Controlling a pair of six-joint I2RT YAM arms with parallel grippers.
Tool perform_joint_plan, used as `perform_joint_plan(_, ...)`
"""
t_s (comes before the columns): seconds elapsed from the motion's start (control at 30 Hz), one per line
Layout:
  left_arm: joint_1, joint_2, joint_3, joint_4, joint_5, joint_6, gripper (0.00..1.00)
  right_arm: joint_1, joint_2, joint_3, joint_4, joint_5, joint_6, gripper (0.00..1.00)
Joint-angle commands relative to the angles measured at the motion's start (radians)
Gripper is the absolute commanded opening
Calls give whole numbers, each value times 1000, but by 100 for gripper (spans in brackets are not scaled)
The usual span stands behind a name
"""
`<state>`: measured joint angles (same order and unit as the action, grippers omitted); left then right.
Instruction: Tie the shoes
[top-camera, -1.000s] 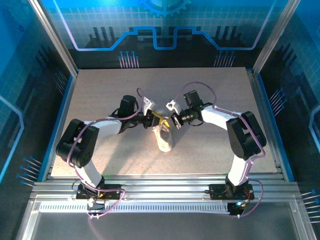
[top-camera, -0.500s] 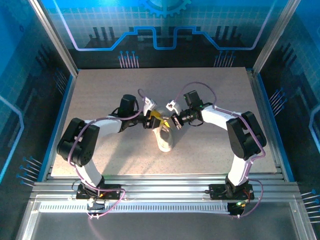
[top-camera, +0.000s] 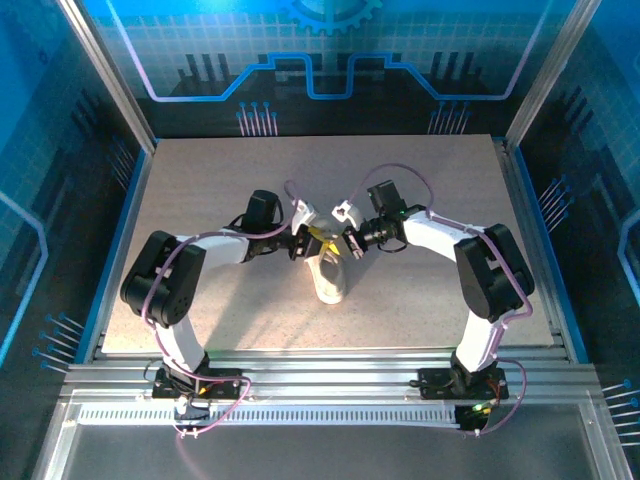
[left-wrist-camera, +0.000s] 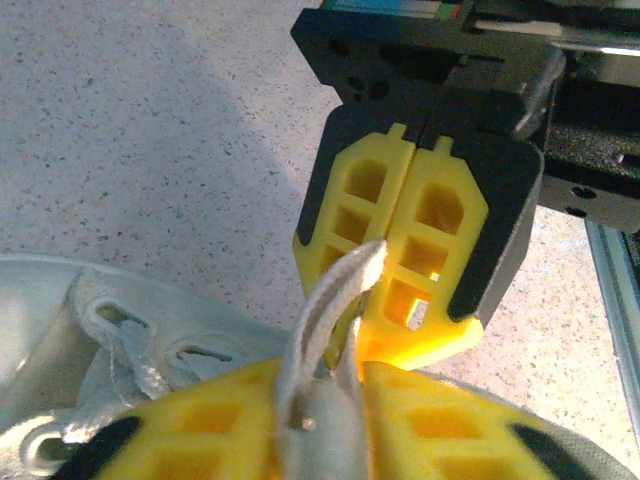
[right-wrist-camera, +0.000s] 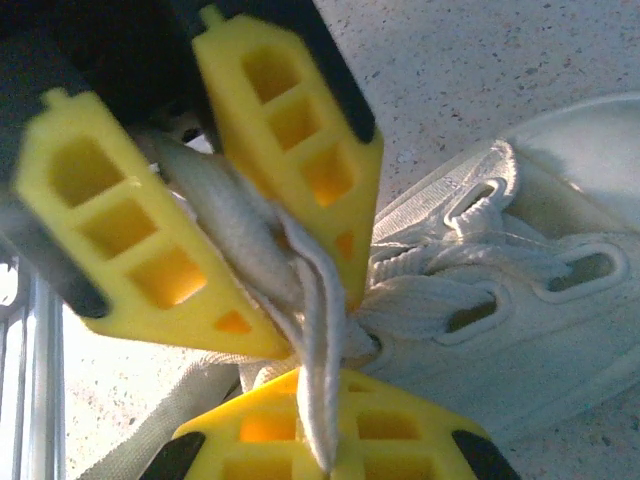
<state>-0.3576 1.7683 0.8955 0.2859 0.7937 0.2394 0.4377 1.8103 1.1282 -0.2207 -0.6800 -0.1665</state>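
Now left arm (top-camera: 215, 248) and right arm (top-camera: 435, 235) bend inward, meeting mid-frame above the shoe (top-camera: 331, 282). Both narrow, left claw (top-camera: 316, 239) is part open around the lace and right claw (top-camera: 347, 243) pinches it. All table (top-camera: 200, 190) edges are far.

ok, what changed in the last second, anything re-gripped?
The left gripper stayed part open around the lace above the sneaker. Its elbow shifted a little to the right. The right gripper stayed shut on the lace in the same spot, and the sneaker has not moved.
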Motion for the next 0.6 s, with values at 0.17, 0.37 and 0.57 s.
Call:
perform_joint_plan(0.17, -51, -6, -8, 61, -141, 20, 0, 2, -88, -2, -2, -20, 29, 43)
perform_joint_plan(0.37, -89, -32, -57, 135, -247, 28, 0, -127, -195, -139, 258, -112, 275, 48)
perform_joint_plan(0.57, -97, -58, -90, 174, -268, 35, 0, -166, -123, -56, 140, -6, 335, 44)
